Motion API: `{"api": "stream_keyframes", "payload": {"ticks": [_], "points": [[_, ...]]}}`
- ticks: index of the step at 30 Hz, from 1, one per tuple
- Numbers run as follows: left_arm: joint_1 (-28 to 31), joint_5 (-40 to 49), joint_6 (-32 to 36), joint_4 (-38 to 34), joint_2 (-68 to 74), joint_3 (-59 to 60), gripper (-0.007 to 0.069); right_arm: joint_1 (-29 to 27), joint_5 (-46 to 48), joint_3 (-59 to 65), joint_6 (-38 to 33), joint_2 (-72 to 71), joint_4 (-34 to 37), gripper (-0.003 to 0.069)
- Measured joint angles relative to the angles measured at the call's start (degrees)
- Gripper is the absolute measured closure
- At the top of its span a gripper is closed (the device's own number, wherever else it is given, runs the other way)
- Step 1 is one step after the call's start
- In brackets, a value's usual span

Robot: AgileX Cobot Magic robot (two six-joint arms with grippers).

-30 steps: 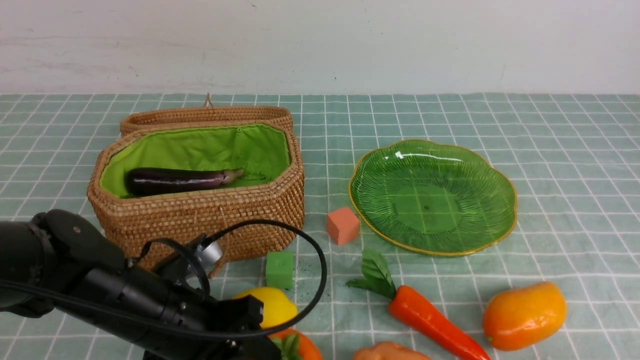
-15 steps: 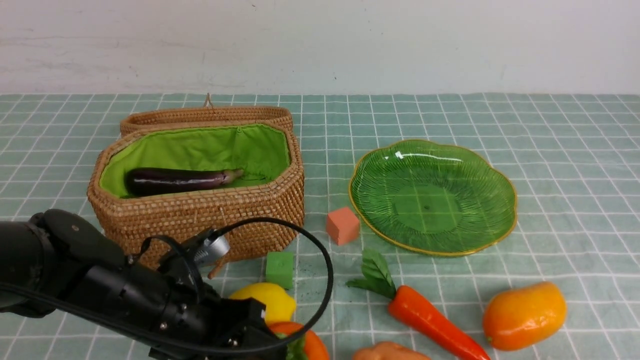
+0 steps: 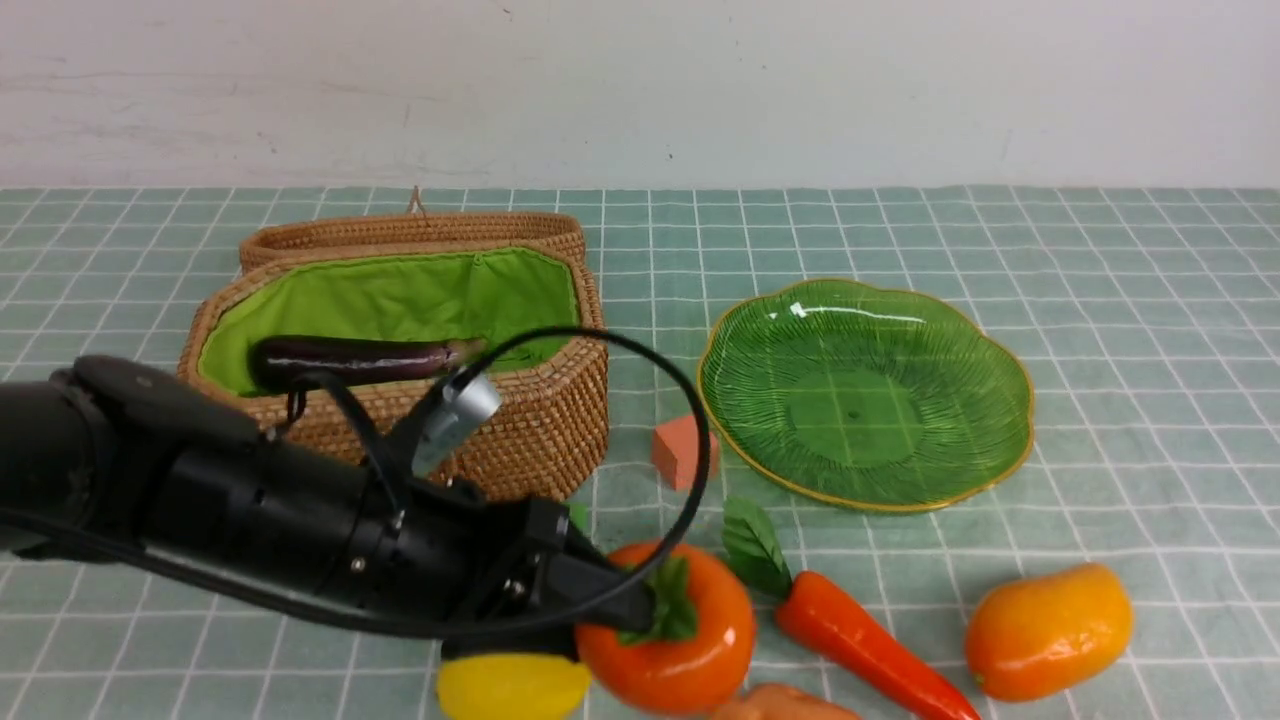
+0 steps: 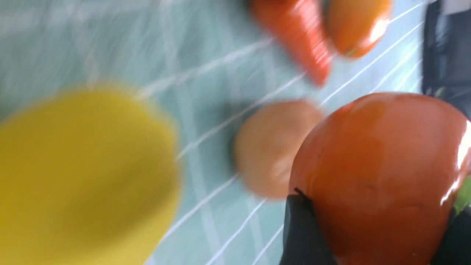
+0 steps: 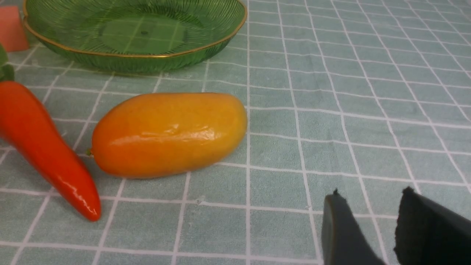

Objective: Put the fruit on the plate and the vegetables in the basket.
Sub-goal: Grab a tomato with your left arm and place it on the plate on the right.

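My left gripper (image 3: 640, 612) is shut on the round orange-red fruit (image 3: 672, 640) and holds it above the cloth; it also fills the lower right of the left wrist view (image 4: 375, 176). The lemon (image 3: 512, 686) lies below it, blurred in the left wrist view (image 4: 81, 176). The potato (image 3: 775, 703) shows at the bottom edge. The carrot (image 3: 860, 640) and the mango (image 3: 1048, 630) lie in front of the green plate (image 3: 1000, 455), which holds nothing. The eggplant (image 3: 350, 358) lies in the open basket (image 3: 530, 440). My right gripper (image 5: 371, 206) is open over bare cloth beside the mango (image 5: 169, 134). The radish is out of view.
A salmon cube (image 3: 680, 450) stands between the basket and the plate, partly behind my left arm's cable. The basket lid (image 3: 410, 232) lies open behind the basket. The checked green tablecloth (image 3: 1150, 300) covers the table.
My left gripper has lifted the round orange-red fruit and carried it up and to the right. The lemon now lies lower in view, and the green cube is hidden behind my arm.
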Motion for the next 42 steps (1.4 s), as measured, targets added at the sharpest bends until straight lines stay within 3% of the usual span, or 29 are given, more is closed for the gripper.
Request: {"api": "stream_keyframes", "payload": {"ticks": [5,11,21,26,37,42], "points": [[-1.19,2.17,-2.39,-0.27,0.0,-9.18,0.0227,0.0,0.0,0.0,0.0,0.0,0.0,0.0419],[-7.48,-2.47,-9.02,7.64,3.09,-26.04,0.0227,0.0,0.0,0.0,0.0,0.0,0.0,0.0419],[-9.26,-2.18,-25.05,17.29,27.66,-59.66,0.0227,0.0,0.0,0.0,0.0,0.0,-0.05,0.0419],[-9.56,-1.26,-31.64,20.97,37.73,-69.18,0.0227,0.0,0.0,0.0,0.0,0.0,0.0,0.0419],[-13.27,-9.17,-42.79,31.01,45.79,-73.89,0.0227,0.0,0.0,0.0,0.0,0.0,0.0,0.0419],[-13.74,-11.24,-44.4,34.54,47.8,-73.89,0.0227,0.0,0.0,0.0,0.0,0.0,0.0,0.0419]]}}
